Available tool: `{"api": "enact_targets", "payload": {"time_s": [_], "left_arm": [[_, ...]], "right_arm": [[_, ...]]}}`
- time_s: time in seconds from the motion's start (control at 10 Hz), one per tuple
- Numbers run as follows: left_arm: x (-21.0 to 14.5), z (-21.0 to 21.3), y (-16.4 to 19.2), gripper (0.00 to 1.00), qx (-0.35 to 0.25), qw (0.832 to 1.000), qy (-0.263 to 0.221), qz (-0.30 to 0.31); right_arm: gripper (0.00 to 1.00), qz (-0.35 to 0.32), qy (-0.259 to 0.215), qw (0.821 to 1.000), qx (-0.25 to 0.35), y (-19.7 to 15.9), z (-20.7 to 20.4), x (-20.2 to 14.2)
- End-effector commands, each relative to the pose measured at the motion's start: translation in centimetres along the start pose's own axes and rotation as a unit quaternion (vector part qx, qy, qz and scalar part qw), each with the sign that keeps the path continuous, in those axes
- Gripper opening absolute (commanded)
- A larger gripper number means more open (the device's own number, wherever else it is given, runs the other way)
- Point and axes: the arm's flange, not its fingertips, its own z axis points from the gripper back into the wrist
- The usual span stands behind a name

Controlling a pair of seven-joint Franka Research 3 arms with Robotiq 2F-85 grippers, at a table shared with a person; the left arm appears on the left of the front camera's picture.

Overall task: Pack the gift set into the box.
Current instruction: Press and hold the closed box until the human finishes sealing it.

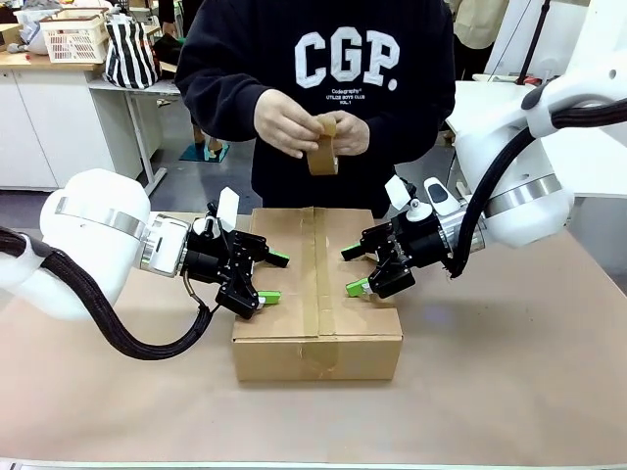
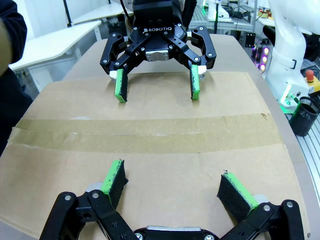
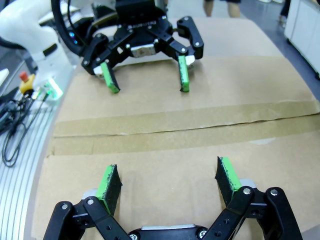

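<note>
The box (image 1: 318, 354) stands shut in the middle of the table, with a brown tape strip (image 1: 320, 274) running along its top seam. My left gripper (image 1: 274, 278) is open over the left flap, its green pads down at the cardboard. Opposite it, my right gripper (image 1: 353, 270) is open over the right flap. In the left wrist view the left gripper (image 2: 175, 186) faces the right gripper (image 2: 156, 89) across the tape strip (image 2: 145, 135). In the right wrist view the right gripper (image 3: 167, 182) faces the left gripper (image 3: 147, 80). The gift set is out of view.
A person stands at the far side, both hands holding a brown tape roll (image 1: 323, 147) above the box's far edge. Brown paper covers the table (image 1: 509, 392). A black cup (image 2: 304, 116) and cables (image 3: 15, 130) lie beside the table.
</note>
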Motion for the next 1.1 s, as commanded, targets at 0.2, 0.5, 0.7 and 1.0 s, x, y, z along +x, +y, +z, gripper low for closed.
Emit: {"api": "enact_targets", "payload": {"time_s": [0.2,0.5,0.7,1.0], "left_arm": [[-0.36,0.05,-0.19,1.00,-0.006,1.000,0.004,-0.002],[-0.36,0.05,-0.19,1.00,-0.006,1.000,0.004,-0.002],[-0.36,0.05,-0.19,1.00,-0.006,1.000,0.004,-0.002],[-0.36,0.05,-0.19,1.00,-0.006,1.000,0.004,-0.002]], "right_arm": [[1.00,-0.002,0.003,1.000,0.000,0.11,-0.14,-0.26],[1.00,-0.002,0.003,1.000,0.000,0.11,-0.14,-0.26],[1.00,-0.002,0.003,1.000,0.000,0.11,-0.14,-0.26],[1.00,-0.002,0.003,1.000,0.000,0.11,-0.14,-0.26]]}}
